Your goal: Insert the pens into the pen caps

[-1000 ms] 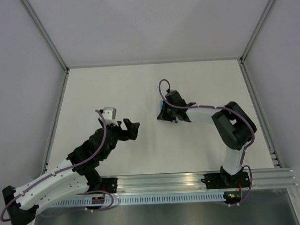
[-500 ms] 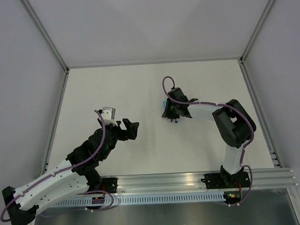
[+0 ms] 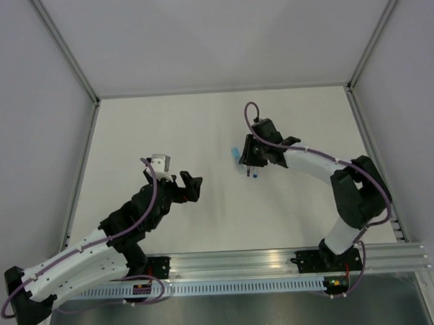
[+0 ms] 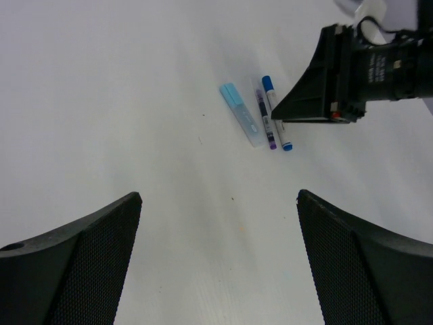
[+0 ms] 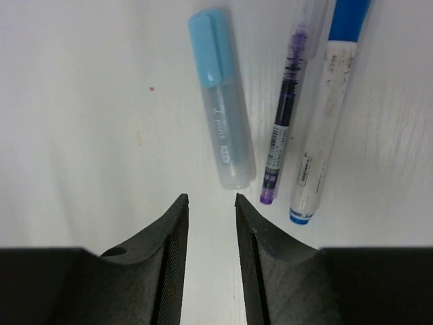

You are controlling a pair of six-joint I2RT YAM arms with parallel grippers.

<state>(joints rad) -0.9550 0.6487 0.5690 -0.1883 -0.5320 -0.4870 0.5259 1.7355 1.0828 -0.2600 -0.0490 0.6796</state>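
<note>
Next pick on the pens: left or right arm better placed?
Right. The right gripper sits open just short of the thin dark pen and the blue-and-white pen; the left gripper, also open, is farther off.

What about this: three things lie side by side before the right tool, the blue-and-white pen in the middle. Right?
No: the thin dark pen is in the middle, between the pale light-blue plastic cap and the blue-and-white pen, all side by side before the right tool. The right wrist view shows it.
</note>
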